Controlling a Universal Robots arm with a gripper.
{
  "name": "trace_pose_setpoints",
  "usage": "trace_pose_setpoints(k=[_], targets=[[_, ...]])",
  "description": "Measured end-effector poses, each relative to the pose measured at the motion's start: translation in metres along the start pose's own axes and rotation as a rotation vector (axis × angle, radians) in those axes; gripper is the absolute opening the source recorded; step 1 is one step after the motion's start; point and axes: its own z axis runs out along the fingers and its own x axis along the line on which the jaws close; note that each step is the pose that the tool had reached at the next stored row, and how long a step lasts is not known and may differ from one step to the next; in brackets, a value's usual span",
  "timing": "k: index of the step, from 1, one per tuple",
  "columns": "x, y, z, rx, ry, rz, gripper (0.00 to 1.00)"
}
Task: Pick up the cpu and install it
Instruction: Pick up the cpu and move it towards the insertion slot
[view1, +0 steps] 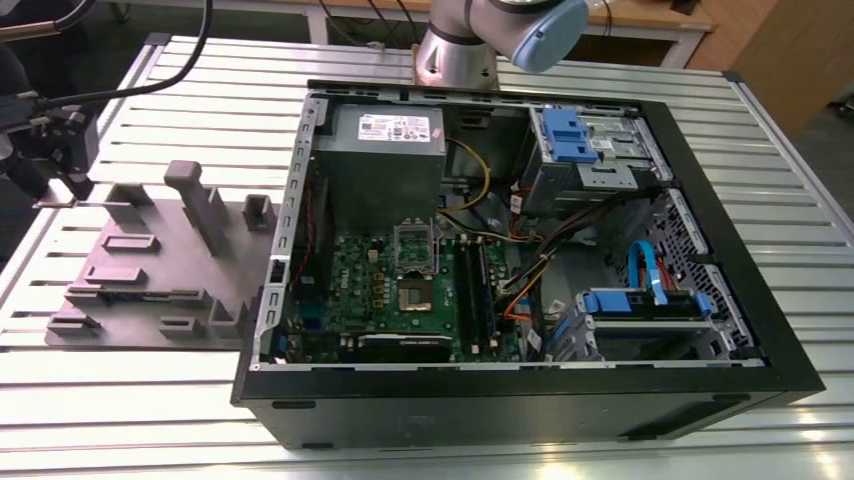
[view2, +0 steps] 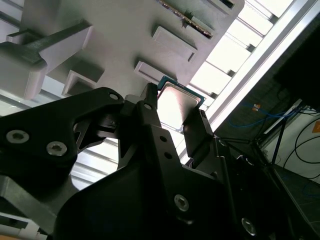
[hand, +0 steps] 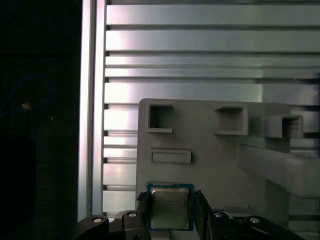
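We have the black two-fingered end effector (hand: 171, 201) above and just off the far left corner of the pale grey moulded fixture plate (hand: 215, 160). Its fingers (hand: 144, 202) are set against two opposite sides of the cpu (hand: 170, 209), a small flat square chip with a silvery metal top and a thin blue-green rim. As far as both wrist views show, the fingers are closed onto the chip's edges with no gap on either side. The chip is already clear of its seat on the plate.

Ahead of the fingers, the plate carries shallow rectangular pockets and, off to one side, taller upright blocks (hand: 280, 170). Beyond the plate runs the slatted aluminium desk (hand: 200, 50). In the exterior view, the open black computer case (view1: 534, 390) lies well apart from the end effector, on the far side of the plate. The green motherboard (view1: 394, 285) inside it has its socket frame (view1: 416, 243) standing raised.

We judge the step in hand to be the pick-up. To do it well, the grip belongs on the rim alone, centred so that both fingers bear evenly and the chip sits flat between them. The force should be only enough to stop it slipping, since a thin square like this tips easily if it is caught off-centre. Any rise should be straight, away from the upright blocks.
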Motion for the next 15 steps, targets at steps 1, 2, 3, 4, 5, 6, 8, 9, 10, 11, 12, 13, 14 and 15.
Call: trace_pose_setpoints(k=[1,2,3,4,5,6,8,9,10,11,12,13,14,15], targets=[[0.0000,0.0000,-0.0001,0.0000,0.0000,0.000,0.45],[0.0000,0.0000,-0.0003,-0.0001,0.0000,0.000,0.45],[0.0000,0.0000,-0.0005,0.0000,0.0000,0.000,0.45],[0.0000,0.0000,-0.0007,0.0000,0.0000,0.000,0.45],[0.0000,0.0000,-0.0010,-0.0001,-0.0001,0.000,0.45],[0.0000,0.0001,-0.0014,0.0000,0.0000,0.000,0.45],[0.0001,0.0001,-0.0017,0.0000,0.0000,0.000,0.45],[0.0001,0.0001,-0.0019,0.0000,0.0001,0.000,0.45],[0.0001,0.0001,-0.0020,0.0000,0.0000,0.000,0.45],[0.0001,0.0002,-0.0040,-0.0001,0.0000,0.000,0.45],[0.0001,0.0003,-0.0062,0.0000,0.0000,0.000,0.45],[0.0001,0.0003,-0.0063,0.0000,0.0000,0.000,0.45],[0.0001,0.0003,-0.0065,-0.0001,0.0000,0.000,0.45],[0.0002,0.0003,-0.0067,0.0000,0.0000,0.000,0.45]])
